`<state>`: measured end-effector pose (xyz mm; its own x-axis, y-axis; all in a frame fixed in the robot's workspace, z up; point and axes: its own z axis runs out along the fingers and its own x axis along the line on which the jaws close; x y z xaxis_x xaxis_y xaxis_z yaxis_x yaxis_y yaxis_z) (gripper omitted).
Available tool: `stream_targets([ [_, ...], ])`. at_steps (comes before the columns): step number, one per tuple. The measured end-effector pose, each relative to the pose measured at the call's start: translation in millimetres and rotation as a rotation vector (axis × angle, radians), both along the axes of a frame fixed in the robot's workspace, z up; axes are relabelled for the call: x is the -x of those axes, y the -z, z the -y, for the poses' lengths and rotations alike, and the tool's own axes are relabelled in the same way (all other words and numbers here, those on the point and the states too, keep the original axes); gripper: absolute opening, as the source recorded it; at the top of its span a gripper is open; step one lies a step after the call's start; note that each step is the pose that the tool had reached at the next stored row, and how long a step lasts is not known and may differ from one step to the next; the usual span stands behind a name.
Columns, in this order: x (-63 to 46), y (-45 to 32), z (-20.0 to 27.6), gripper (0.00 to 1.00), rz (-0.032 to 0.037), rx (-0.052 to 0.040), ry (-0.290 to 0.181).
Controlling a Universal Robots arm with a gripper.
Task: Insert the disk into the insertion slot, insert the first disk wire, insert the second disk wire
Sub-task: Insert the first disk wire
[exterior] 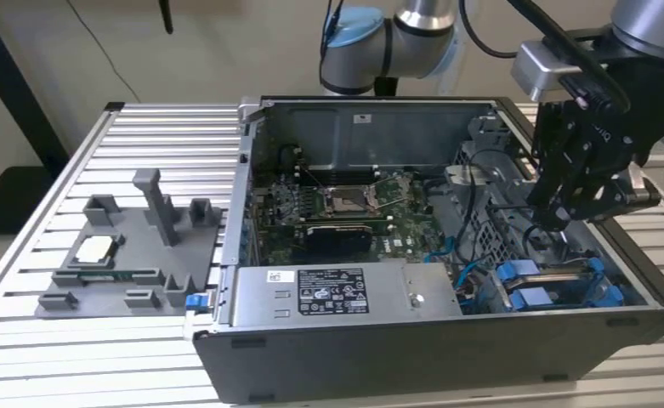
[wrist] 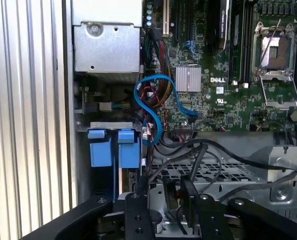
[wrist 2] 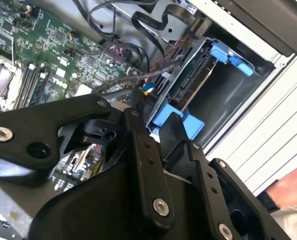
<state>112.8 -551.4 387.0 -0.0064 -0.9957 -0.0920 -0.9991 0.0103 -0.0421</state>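
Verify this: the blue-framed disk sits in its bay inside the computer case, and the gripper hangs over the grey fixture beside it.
Not the grey fixture: the exterior view shows the gripper hanging over the computer case, near the disk. The rest holds.

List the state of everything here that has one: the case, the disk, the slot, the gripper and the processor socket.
Computer case: open, insides exposed.
Disk: seated in its blue carrier, inside the insertion slot.
Insertion slot: occupied by the disk.
Gripper: inside the case, close by the slot.
Processor socket: bare, no cooler on it.
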Motion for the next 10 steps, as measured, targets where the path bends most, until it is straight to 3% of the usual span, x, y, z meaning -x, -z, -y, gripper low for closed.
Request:
stream_targets([
  [2, 0.1, 0.3, 0.0, 0.38, 0.0021, -0.0135, 0.000],
  [3, 0.2, 0.5, 0.0, 0.31, 0.0027, -0.0187, 0.000],
  [4, 0.2, 0.8, 0.0, 0.31, 0.0033, -0.0223, 0.000],
  [6, 0.2, 1.2, 0.0, 0.31, 0.0039, -0.0276, 0.000],
  [10, 0.2, 1.3, 0.0, 0.31, 0.0039, -0.0283, 0.000],
])
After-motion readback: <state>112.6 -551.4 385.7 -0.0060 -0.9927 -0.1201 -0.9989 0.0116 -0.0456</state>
